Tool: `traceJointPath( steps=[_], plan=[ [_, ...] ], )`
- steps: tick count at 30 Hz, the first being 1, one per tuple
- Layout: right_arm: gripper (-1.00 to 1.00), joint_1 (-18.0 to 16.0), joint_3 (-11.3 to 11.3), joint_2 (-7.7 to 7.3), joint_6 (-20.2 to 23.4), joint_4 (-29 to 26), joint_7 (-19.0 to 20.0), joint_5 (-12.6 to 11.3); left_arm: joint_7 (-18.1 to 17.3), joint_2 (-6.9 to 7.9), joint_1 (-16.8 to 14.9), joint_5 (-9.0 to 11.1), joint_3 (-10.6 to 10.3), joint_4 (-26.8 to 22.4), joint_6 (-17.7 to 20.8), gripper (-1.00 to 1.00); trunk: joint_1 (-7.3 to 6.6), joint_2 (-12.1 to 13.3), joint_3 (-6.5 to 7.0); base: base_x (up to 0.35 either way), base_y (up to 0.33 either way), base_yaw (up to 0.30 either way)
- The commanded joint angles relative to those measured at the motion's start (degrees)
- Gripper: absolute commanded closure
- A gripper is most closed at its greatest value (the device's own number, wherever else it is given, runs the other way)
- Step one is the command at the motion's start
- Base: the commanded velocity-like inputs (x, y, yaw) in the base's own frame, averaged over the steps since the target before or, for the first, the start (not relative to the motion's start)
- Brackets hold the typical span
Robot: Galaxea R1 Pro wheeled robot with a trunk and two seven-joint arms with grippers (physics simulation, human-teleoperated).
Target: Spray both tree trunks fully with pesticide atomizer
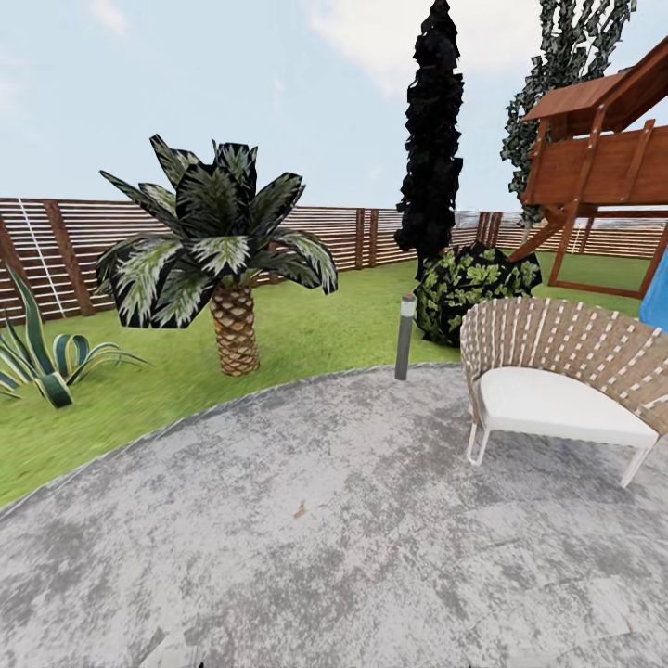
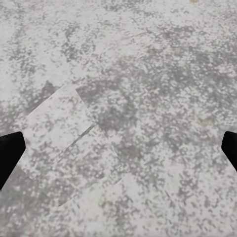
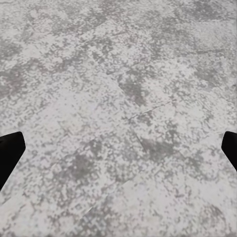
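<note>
- Both arms hang over grey paving of the floor; the left end effector and the right end effector each have fingertips spread wide, holding nothing.
- The pesticide atomizer's whereabouts and its direction from either arm cannot be judged.
- Ahead stand a short palm, a woven chair and the fence.
- Likely next: turning to search.

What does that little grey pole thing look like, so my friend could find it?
Start at the big grey stone patio. At its far edge, where the grass begins, a short grey post stands between the stubby palm and the woven chair. It is the one thin, straight, leafless thing there, with a whitish top.
</note>
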Motion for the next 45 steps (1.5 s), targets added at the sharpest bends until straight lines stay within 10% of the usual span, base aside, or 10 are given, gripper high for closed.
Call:
traceJointPath(
  steps=[1, 45],
  plan=[
    [-1.0, -0.03, -0.01, 0.0, -0.17, 0.03, -0.02, 0.02, 0.03, 0.0, -0.04, 0.28, -0.04, 0.05, -0.18, -1.0, 0.22, -0.44, -0.24, 0.0, 0.0, 0.0],
    [-1.0, 0.01, -0.16, -0.18, -5.71, 1.97, 0.2, 0.12, 0.09, -0.02, -0.04, 0.19, -0.04, -0.18, -0.18, -1.0, 8.78, -16.08, -8.64, 0.0, 0.0, 0.016]
  ],
)
